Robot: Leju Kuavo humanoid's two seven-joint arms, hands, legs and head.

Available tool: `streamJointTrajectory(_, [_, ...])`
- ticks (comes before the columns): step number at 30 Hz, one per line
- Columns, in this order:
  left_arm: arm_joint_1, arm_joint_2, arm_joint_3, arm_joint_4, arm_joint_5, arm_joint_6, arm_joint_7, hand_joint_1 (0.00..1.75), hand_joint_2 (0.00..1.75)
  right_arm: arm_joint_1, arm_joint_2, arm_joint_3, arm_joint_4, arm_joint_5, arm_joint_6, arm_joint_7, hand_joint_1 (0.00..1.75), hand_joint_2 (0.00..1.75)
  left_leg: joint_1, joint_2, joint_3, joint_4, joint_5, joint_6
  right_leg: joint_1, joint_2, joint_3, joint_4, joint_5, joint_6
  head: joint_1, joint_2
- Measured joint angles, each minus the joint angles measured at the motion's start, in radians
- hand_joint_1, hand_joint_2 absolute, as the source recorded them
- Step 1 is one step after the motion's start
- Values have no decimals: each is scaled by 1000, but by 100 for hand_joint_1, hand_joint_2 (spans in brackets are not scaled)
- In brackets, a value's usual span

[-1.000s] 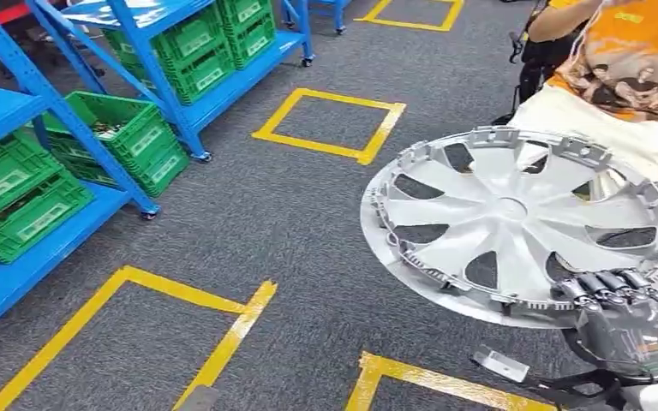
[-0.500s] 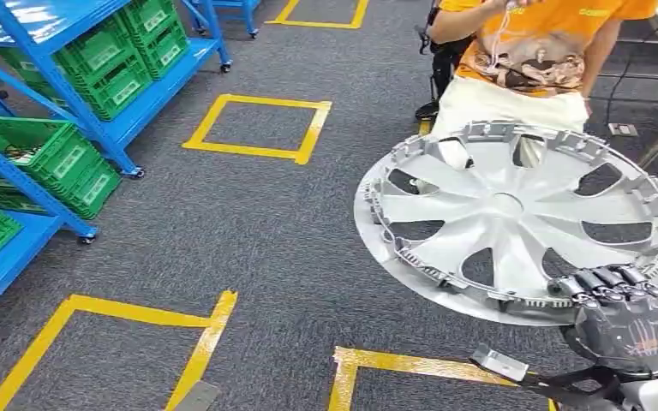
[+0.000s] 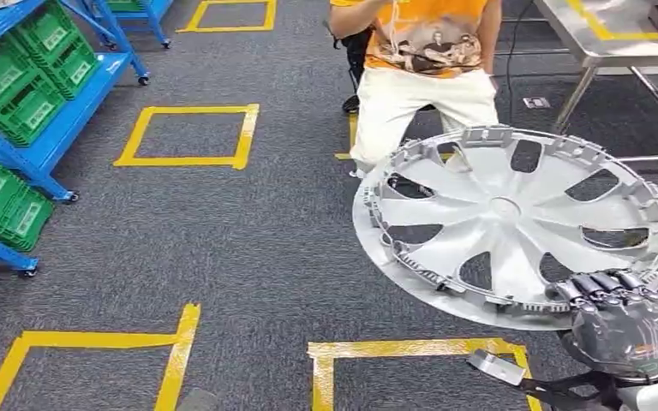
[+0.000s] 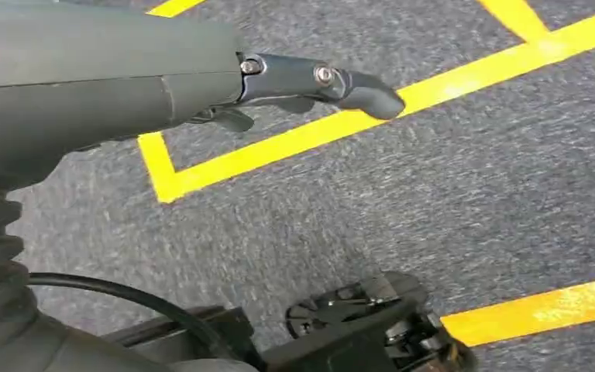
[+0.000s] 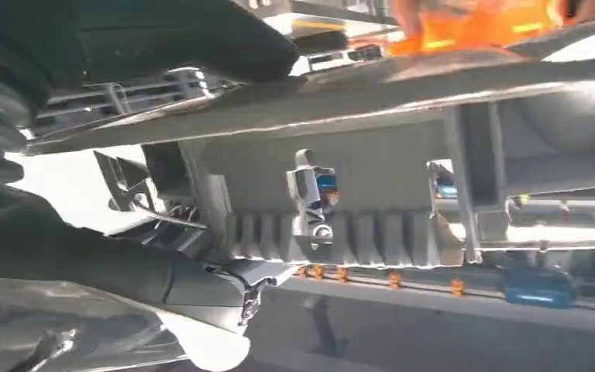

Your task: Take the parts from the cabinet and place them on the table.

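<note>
While the right hand (image 3: 621,318) grips the hubcap (image 3: 514,224) at its 5 o'clock rim, the left hand (image 4: 201,85) hangs over carpet (image 3: 248,248), its fingers' state unclear.

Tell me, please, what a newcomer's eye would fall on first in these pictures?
First, the big silver wheel cover, held by its near rim in the right hand above the grey carpet. Just behind it sits a person in an orange shirt, with blue shelves of green crates at far left.
</note>
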Motion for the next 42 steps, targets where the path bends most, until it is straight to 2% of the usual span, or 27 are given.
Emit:
streamJointTrajectory(1, [-1, 0, 0, 0, -2, 0, -2, 0, 175, 5, 1, 0, 0, -1, 0, -2, 175, 175, 6, -23, -3, 9, -14, -8, -4, 9, 1, -2, 4, -8, 0, 0])
streamJointTrajectory(2, [-1, 0, 0, 0, -2, 0, -4, 0, 175, 6, 4, 0, -2, -2, 0, -2, 175, 175, 9, -72, -14, 42, -43, -12, -3, 19, 0, -2, 5, -14, -3, 0])
streamJointTrajectory(3, [1, 0, 0, 0, -2, 0, -5, 0, 175, 6, 5, 1, -2, -2, 0, -4, 175, 175, 11, -99, -42, 113, -86, -13, -3, 29, -2, -2, 6, -19, -2, 0])
streamJointTrajectory(5, [5, 0, 0, 0, -4, 0, -5, 0, 175, 7, 5, 2, -2, -3, 0, -4, 175, 175, 10, -109, -114, 277, -154, -13, 2, 56, -4, -2, 8, -25, -3, 0])
streamJointTrajectory(6, [7, 0, 0, 0, -8, 0, -2, 0, 175, 6, 6, 2, -2, -3, 0, -4, 175, 175, 10, -109, -135, 320, -159, -10, 5, 71, -4, -2, 9, -26, -2, 0])
streamJointTrajectory(7, [8, 0, 0, 0, -11, 0, -1, 0, 175, 7, 7, 2, -2, -3, 0, -4, 175, 175, 9, -110, -134, 313, -140, -4, 8, 85, -4, -2, 9, -27, -2, 0])
streamJointTrajectory(9, [6, 0, 0, 0, -14, 0, -1, 0, 175, 7, 7, 2, -2, -3, 0, -2, 175, 175, 5, -124, -81, 180, -50, 13, 10, 115, -4, -2, 11, -29, -2, 0])
streamJointTrajectory(10, [6, 2, 0, 0, -15, 0, -1, 0, 175, 7, 7, 2, -2, -5, 0, -2, 175, 175, 1, -146, -41, 87, -3, 22, 10, 129, -4, -2, 13, -29, -3, 0])
streamJointTrajectory(11, [6, 6, 0, 0, -15, 1, 0, 0, 175, 7, 7, 2, -2, -7, 0, -2, 175, 175, -1, -198, -18, 30, 5, 29, 7, 138, -6, -2, 16, -26, -1, 0])
streamJointTrajectory(12, [6, 6, 0, 0, -15, 1, -1, 0, 175, 4, 7, 2, -1, -10, 0, -2, 175, 175, 2, -201, -13, 14, 6, 29, 9, 154, -11, 1, 17, -23, -1, 0])
streamJointTrajectory(15, [-3, 6, 0, 0, -15, 3, -1, 0, 175, 7, 7, 2, -2, -15, 0, -3, 175, 175, -3, -175, -10, 2, 5, 31, 1, 183, -23, -9, 31, -1, -4, 0])
streamJointTrajectory(16, [-6, 4, 0, 0, -15, 5, -1, 0, 175, 7, 7, 3, -2, -15, 0, -3, 175, 175, 10, -159, -5, -22, 18, 30, 4, 181, -33, -5, 28, 2, -3, 0])
streamJointTrajectory(17, [-9, 4, -1, 0, -15, 5, -1, 0, 175, 7, 7, 3, -1, -16, 0, -2, 175, 175, 7, -147, -2, -31, 23, 33, 10, 121, -47, 16, 5, 1, -1, 0])
streamJointTrajectory(18, [-9, 2, -1, 0, -18, 5, -1, 0, 175, 0, 7, 5, -1, -16, 0, -3, 175, 175, 6, -135, -4, -33, 27, 38, 9, 83, -73, 72, -34, 5, 7, 0])
streamJointTrajectory(20, [-6, 1, -1, 0, -21, 2, -1, 0, 175, -9, 7, 9, 0, -18, 0, -2, 175, 175, 5, -103, -6, -32, 26, 37, 7, 55, -139, 226, -105, 14, 9, 0])
streamJointTrajectory(22, [-7, 1, -1, 0, -21, 2, -1, 0, 175, -9, 7, 10, 2, -19, 0, -2, 175, 175, 6, -78, -7, -31, 25, 36, 3, 48, -161, 286, -111, 23, 10, 0])
streamJointTrajectory(24, [-10, -1, -2, 0, -21, 0, 0, 0, 175, -9, 7, 11, 3, -19, 0, -1, 175, 175, 9, -54, -6, -28, 21, 29, -4, 34, -91, 165, -41, 32, 10, 0])
streamJointTrajectory(25, [-11, -2, -2, 0, -21, -2, 0, 0, 175, -9, 7, 11, 3, -19, 0, -1, 175, 175, 12, -44, -6, -22, 16, 22, -6, 11, -33, 64, 1, 35, 9, 0])
streamJointTrajectory(26, [-12, -2, -2, 0, -21, -3, 0, 0, 175, -12, 7, 11, 4, -19, 0, -1, 175, 175, 7, -36, -6, -14, 11, 14, -4, -38, 1, -8, 0, 42, 10, 0])
streamJointTrajectory(28, [-12, 1, -2, -1, -21, -3, 2, 0, 175, -18, 7, 13, 5, -23, 0, -1, 175, 175, -1, -22, -8, -4, 5, 5, 1, -17, 8, -10, 1, 11, 10, 0])
streamJointTrajectory(31, [-17, 2, -2, -1, -21, -2, 6, 0, 175, -14, 7, 13, 7, -23, 0, -2, 175, 175, 4, -4, -3, -2, -2, -3, 0, 13, 3, -8, 3, -5, 12, 0])
streamJointTrajectory(33, [-19, 2, -2, -1, -21, -2, 6, 0, 175, -17, 7, 13, 7, -22, 0, -2, 175, 175, 12, -90, -27, 66, -58, -13, -2, 30, 3, -9, 6, -18, 9, 0])
streamJointTrajectory(36, [-12, 2, -2, -1, -21, -2, 8, 0, 175, -20, 7, 14, 9, -22, 0, -3, 175, 175, 13, -108, -131, 306, -159, -13, 1, 68, 2, -8, 8, -25, 9, 0])
streamJointTrajectory(38, [-12, 1, -2, -1, -21, -2, 8, 0, 175, -19, 7, 14, 9, -22, 0, -3, 175, 175, 12, -110, -134, 299, -122, -4, 5, 98, 4, -8, 8, -25, 9, 0])
streamJointTrajectory(40, [-13, 2, -2, -1, -21, -2, 8, 0, 175, -19, 7, 14, 9, -22, 0, -3, 175, 175, 10, -131, -70, 140, -23, 12, 6, 129, 5, -8, 9, -25, 9, 0])
streamJointTrajectory(41, [-13, 3, -2, -1, -21, -2, 8, 0, 175, -19, 7, 14, 9, -22, 0, -3, 175, 175, 9, -173, -36, 53, 18, 21, 4, 140, 5, -8, 10, -25, 9, 0])
streamJointTrajectory(42, [-11, 9, -2, -1, -21, -2, 8, 0, 175, -20, 7, 14, 10, -22, 0, -3, 175, 175, 13, -236, -23, 23, 10, 27, 4, 152, -1, -6, 13, -20, 11, 0])
